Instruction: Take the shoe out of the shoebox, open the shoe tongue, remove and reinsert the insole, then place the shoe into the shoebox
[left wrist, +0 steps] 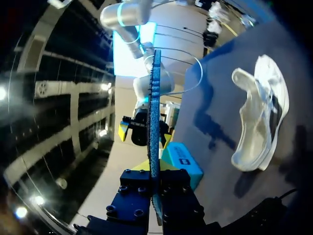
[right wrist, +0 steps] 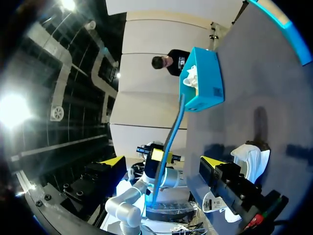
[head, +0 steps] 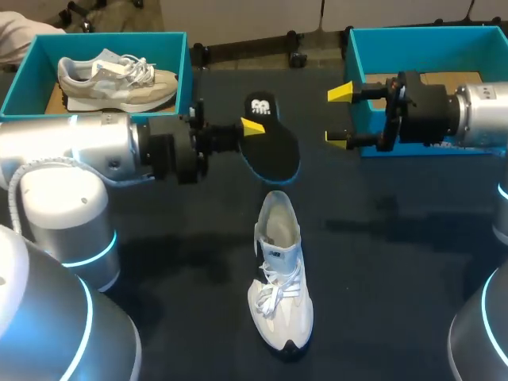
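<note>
**Shoe [head: 279, 278] set on the bench, insole held clear for reinsertion**

The white shoe is found upright on its sole in the middle of the bench [head: 397, 262], outside both boxes. Its long axis runs near to far. The toe is pointed toward the robot and the heel away, and the mouth is turned upward with the laces loosened.

Just beyond the heel, the black insole [head: 270, 143] is carried above the bench, clamped at its edge in the left gripper [head: 250, 127]. It lies roughly in line with the shoe, with the broad forefoot end nearer the shoe and the printed heel end farther off.

The step in hand is judged to be the reinsertion. The forefoot end is best tipped down and led into the mouth first, then slid toward the toe along the shoe's axis. The heel end should be pressed flat last, so that no fold is left. The shoe may skate, so it should be steadied.

The right gripper [head: 337, 115] is spread wide and holds nothing, well apart from the shoe.

Farthest off, a second shoe [head: 119, 79] lies in the left shoebox [head: 103, 38]. The right shoebox [head: 413, 33] is seen behind the right gripper.
</note>
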Tool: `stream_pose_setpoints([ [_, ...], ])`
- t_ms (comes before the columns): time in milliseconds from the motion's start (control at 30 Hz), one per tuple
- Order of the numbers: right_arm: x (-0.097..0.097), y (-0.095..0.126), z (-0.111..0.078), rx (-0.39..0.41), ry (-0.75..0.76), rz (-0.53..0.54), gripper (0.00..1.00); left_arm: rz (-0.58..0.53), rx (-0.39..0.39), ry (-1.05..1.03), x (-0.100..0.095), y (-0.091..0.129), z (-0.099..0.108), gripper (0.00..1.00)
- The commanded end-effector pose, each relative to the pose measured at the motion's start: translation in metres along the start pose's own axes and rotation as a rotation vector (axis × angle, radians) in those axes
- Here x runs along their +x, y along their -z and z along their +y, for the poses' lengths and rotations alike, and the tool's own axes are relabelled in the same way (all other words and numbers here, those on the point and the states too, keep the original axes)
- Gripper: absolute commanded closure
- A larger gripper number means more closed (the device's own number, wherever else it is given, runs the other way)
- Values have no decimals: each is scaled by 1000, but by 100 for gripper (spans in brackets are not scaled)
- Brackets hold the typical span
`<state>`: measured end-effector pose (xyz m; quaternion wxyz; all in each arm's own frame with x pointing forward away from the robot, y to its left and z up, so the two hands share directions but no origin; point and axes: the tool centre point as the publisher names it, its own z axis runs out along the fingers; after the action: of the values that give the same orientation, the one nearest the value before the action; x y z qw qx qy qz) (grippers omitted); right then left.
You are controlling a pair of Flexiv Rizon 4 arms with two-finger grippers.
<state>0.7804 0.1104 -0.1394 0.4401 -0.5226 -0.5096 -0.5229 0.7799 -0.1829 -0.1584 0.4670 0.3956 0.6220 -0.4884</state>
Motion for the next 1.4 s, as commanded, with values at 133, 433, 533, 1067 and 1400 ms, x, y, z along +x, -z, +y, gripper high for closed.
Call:
stream_pose_setpoints([
  [133,0,-1,-1,-1,0,-1,0,-38,100,300,2,21,-4,100],
  [433,0,-1,-1,-1,0,-1,0,-40,127,473,8,27,-4,100],
  [533,0,-1,-1,-1,0,-1,0,-40,127,473,8,27,-4,100],
  [1067,0,-1,-1,-1,0,-1,0,102,181,1155,-8,19,-4,100],
  [1400,0,-1,-1,-1,0,-1,0,257,220,1806,-23,19,5,100],
])
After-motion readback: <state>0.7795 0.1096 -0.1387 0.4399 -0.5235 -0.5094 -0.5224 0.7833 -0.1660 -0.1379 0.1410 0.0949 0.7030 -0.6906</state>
